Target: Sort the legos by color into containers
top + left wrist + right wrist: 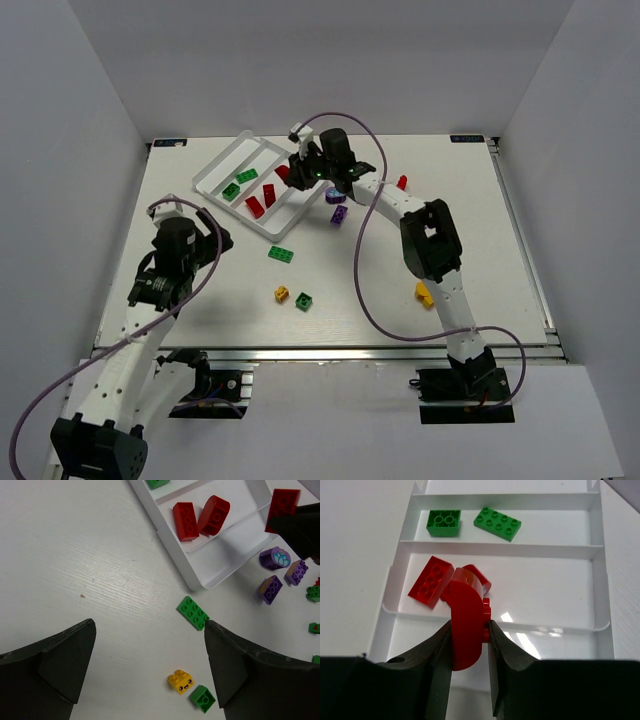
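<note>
Gripping a curved red plastic brick over the white divided tray, right hand, grip plain only from its wrist; left hand spread wide above open table.

Green bricks and red bricks are kept in adjacent compartments of the white tray. A curved red brick is held upright over it. Loose bricks, green, yellow and purple, are scattered outside.

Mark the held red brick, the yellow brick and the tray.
held red brick (pixel 466 616), right wrist view, curved face
yellow brick (pixel 180 681), left wrist view, smiley side
tray (pixel 545 550), right wrist view, a divider wall
</note>
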